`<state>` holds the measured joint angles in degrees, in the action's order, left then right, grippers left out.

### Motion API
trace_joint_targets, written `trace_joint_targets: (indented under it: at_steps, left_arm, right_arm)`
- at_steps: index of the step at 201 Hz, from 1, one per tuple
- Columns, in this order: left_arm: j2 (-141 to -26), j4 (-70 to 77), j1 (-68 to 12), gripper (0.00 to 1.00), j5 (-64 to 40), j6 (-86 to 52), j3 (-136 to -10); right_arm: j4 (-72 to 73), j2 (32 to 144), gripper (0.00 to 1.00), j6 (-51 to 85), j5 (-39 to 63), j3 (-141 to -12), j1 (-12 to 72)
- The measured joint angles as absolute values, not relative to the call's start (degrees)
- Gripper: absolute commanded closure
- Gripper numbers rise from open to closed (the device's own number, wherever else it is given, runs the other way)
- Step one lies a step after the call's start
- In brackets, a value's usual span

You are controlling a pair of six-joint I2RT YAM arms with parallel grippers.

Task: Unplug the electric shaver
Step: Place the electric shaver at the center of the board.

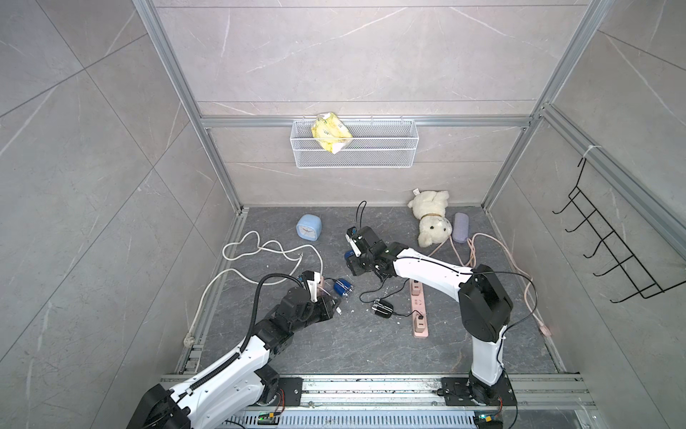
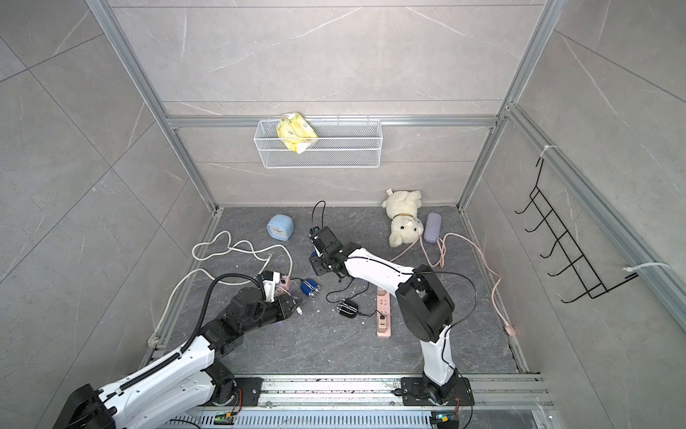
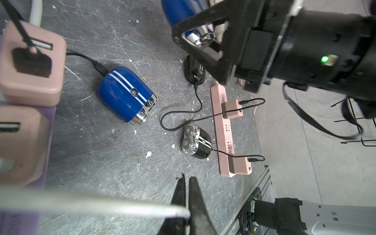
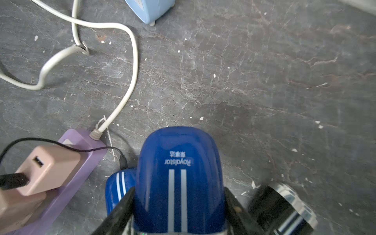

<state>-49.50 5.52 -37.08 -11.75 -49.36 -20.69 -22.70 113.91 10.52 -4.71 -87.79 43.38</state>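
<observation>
R end effector point(image 4: 179, 205) grips blue striped shaver point(image 4: 179, 162); L end effector point(image 3: 187, 183) pinches white cable point(image 3: 101, 203).

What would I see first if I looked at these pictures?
The right gripper clamps a shiny blue shaver near the middle of the dark floor. A second blue shaver lies close by with a black cord in it, next to the left gripper, which pinches a white cable. At the back, a white plush toy lies by the wall.
</observation>
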Motion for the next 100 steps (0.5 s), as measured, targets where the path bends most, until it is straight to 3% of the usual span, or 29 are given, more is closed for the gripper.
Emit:
trace_joint_targets:
  at_steps: [100]
  left_arm:
    - [-52.03,5.21,-37.15,1.00,-12.21,-49.21,-20.78]
  right_arm:
    - [-26.17,124.07,0.61,12.03,-3.25,-94.91,40.14]
